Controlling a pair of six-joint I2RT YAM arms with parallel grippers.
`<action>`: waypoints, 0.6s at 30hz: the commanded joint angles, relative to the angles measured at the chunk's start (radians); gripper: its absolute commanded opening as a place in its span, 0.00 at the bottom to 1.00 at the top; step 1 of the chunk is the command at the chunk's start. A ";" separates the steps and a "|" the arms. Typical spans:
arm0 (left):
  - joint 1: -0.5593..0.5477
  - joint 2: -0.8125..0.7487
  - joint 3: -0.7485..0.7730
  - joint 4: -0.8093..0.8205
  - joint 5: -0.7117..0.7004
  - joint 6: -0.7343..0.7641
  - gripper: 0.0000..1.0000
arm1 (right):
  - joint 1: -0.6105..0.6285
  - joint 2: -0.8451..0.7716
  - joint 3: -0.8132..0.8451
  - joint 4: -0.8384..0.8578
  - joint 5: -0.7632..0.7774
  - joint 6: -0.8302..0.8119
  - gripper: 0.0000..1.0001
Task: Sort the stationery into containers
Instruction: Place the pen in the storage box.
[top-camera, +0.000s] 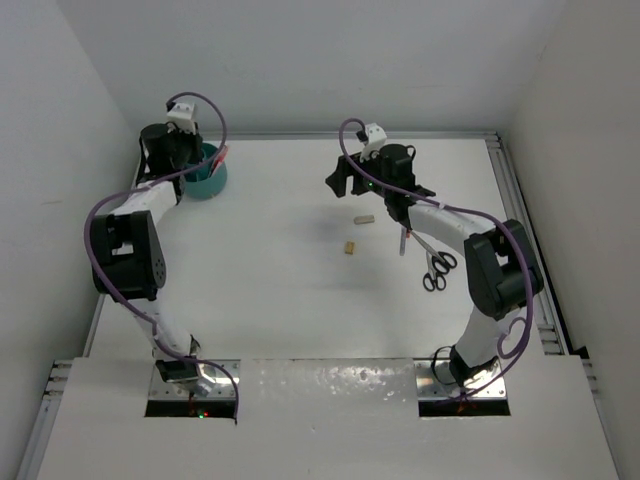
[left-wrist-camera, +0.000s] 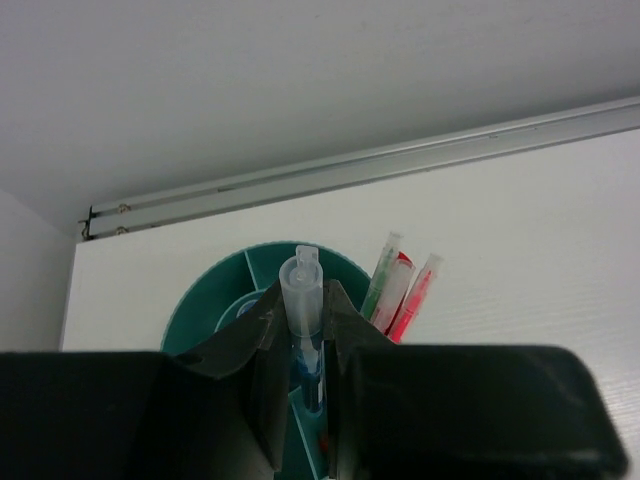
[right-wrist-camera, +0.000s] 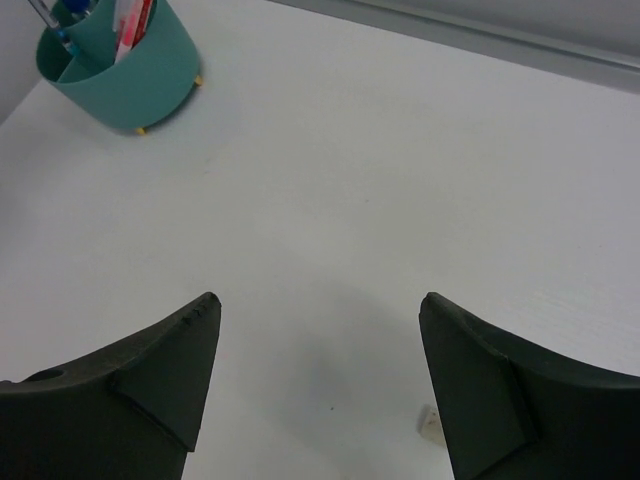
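The teal tub (left-wrist-camera: 200, 305) stands in the far left corner of the desk (top-camera: 280, 280). The left end effector (left-wrist-camera: 305, 350) hangs right above it, clenched on a clear-barrelled blue pen (left-wrist-camera: 301, 290). The pen stands upright between the fingers, its top poking up past the fingertips and its lower end down inside the tub, next to an inner divider. Which compartment it is in cannot be told. In a compartment on the side nearer the desk's middle, red pens (left-wrist-camera: 415, 295) lean outward over the rim, with a greenish one beside them.

The right end effector (right-wrist-camera: 318, 305) is well apart from the tub, over the far half of the desk and a little right of centre. Its fingers are spread wide with nothing between them, only bare desk below. A small white piece (top-camera: 363, 217) lies just on its near side, and a tan eraser (top-camera: 349, 247) lies nearer the desk's front edge. To their right, a thin pen (top-camera: 404, 240) is partly hidden by the right forearm, and black-handled scissors (top-camera: 438, 270) lie close to it, toward the right edge.
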 joint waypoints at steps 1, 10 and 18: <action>0.012 0.029 -0.015 0.121 0.030 0.039 0.00 | -0.003 -0.003 0.044 -0.012 0.026 -0.026 0.79; 0.012 0.088 -0.054 0.198 0.080 0.038 0.00 | -0.005 -0.040 0.027 -0.117 0.087 -0.043 0.80; 0.012 0.072 -0.087 0.189 0.060 -0.008 0.38 | -0.055 -0.013 0.130 -0.488 0.283 0.089 0.23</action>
